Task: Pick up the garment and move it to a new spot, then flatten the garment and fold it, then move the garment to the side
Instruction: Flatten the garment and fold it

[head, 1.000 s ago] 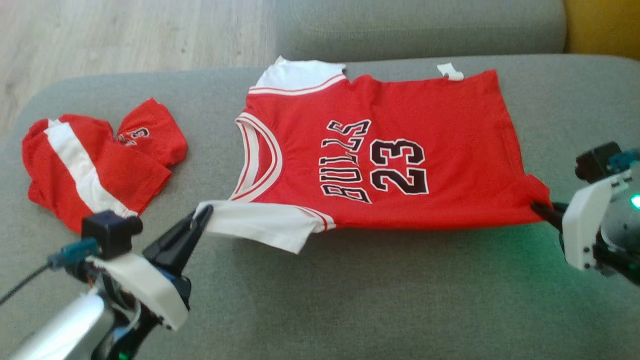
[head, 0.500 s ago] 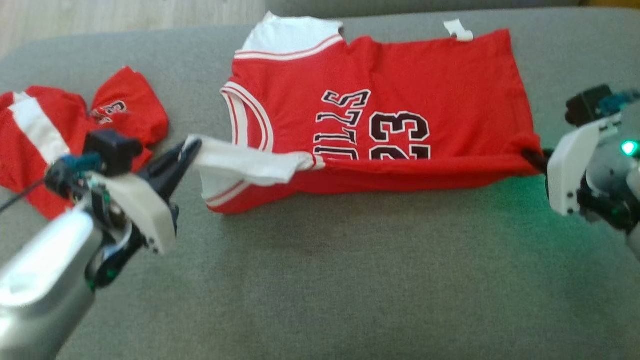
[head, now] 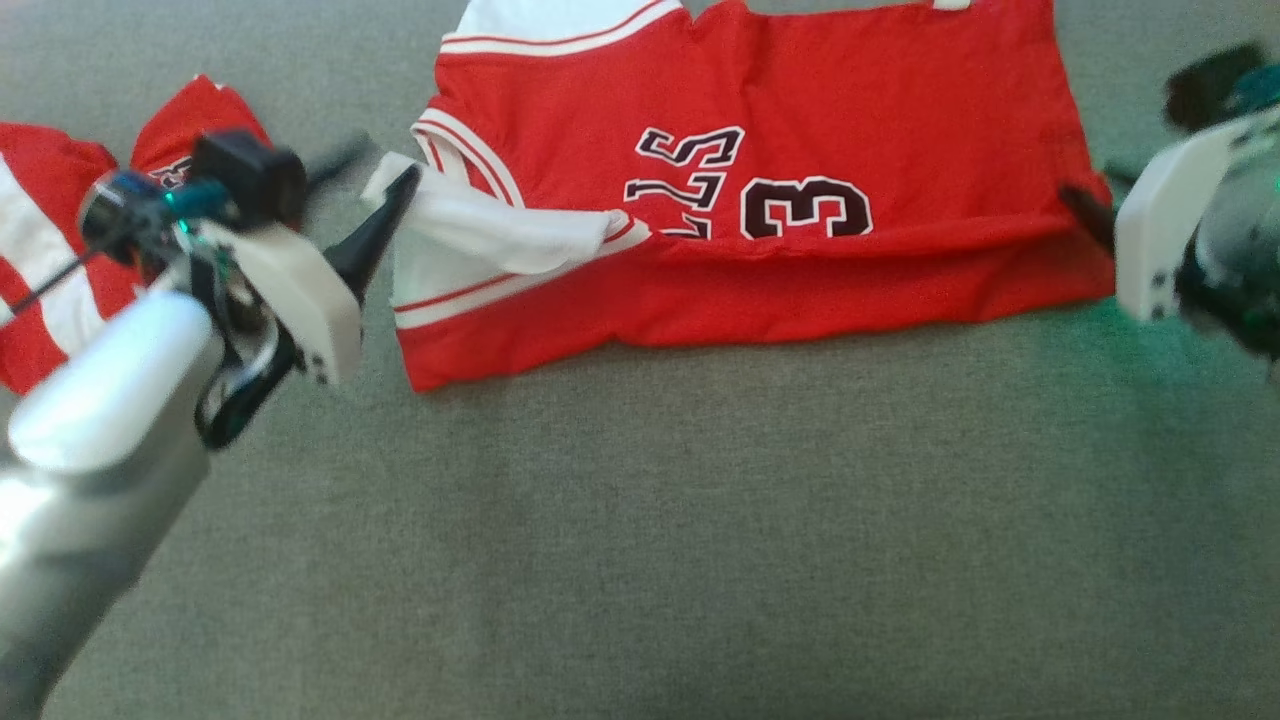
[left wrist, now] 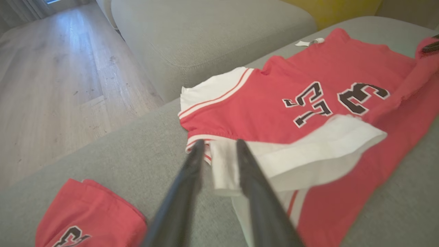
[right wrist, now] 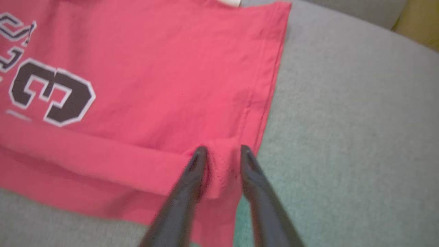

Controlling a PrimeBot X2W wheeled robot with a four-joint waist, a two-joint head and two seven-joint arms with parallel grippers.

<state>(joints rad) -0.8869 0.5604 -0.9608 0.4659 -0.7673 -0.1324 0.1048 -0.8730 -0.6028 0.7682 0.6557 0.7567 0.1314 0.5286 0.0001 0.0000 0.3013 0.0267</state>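
Jersey (head: 760,130), red with white trim, lies front-up on the grey sofa cushion (head: 700,520). Its near long edge is doubled over the front and covers the lower half of the black lettering. My left gripper (left wrist: 219,145) is at the jersey's collar end, jaws slightly parted, with the white sleeve (left wrist: 308,147) between them. My right gripper (right wrist: 223,151) is at the jersey's hem corner (right wrist: 223,168), jaws likewise parted around bunched red cloth. Judgement: taking both ends keeps the fold line straight, and the parted jaws suggest the fold is being laid down. A second red-and-white garment (head: 40,230) lies beyond the jersey's collar end.
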